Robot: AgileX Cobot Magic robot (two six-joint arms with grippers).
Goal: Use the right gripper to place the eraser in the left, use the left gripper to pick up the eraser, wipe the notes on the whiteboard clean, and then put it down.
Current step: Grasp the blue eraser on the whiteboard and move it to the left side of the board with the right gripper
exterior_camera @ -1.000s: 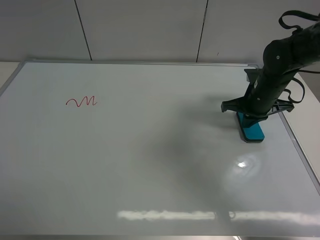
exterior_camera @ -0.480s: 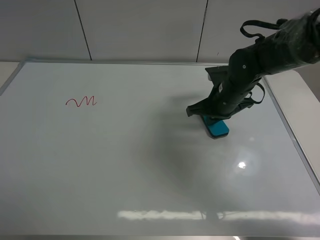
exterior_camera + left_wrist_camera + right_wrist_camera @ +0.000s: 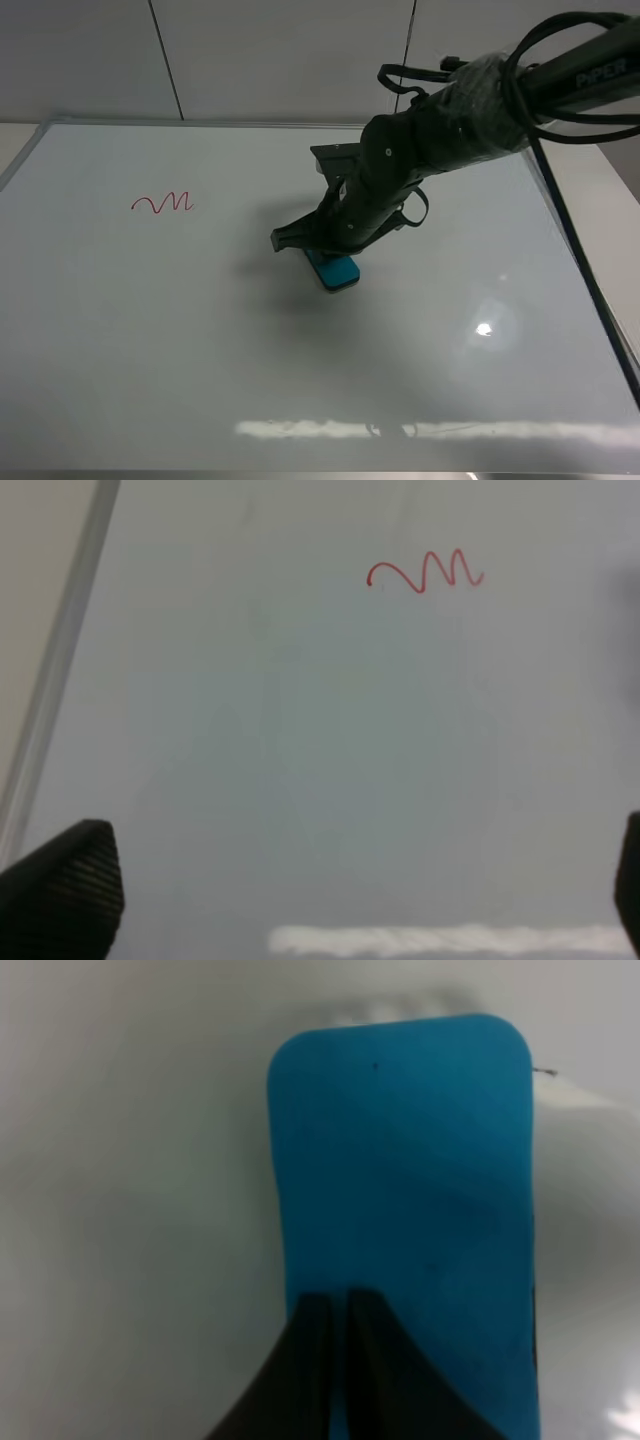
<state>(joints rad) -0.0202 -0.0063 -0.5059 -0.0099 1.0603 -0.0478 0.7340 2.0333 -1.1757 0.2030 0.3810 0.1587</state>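
My right gripper (image 3: 322, 252) is shut on the teal-blue eraser (image 3: 334, 271) and holds it low over the middle of the whiteboard (image 3: 150, 340). In the right wrist view the eraser (image 3: 400, 1180) takes up the middle of the frame, with the gripper (image 3: 345, 1305) closed together over its near end. The red notes (image 3: 162, 204) sit at the board's far left, well apart from the eraser. My left gripper (image 3: 345, 900) is open and empty above the board, with the notes (image 3: 425, 573) ahead of it. It is out of the exterior high view.
The board's silver frame (image 3: 270, 125) runs along the back, and its left edge (image 3: 55, 680) shows in the left wrist view. A pale wall stands behind. A bright light glare (image 3: 485, 329) lies on the board at the right.
My right gripper has carried the eraser from the board's right edge leftward to about the middle. The notes have not changed.
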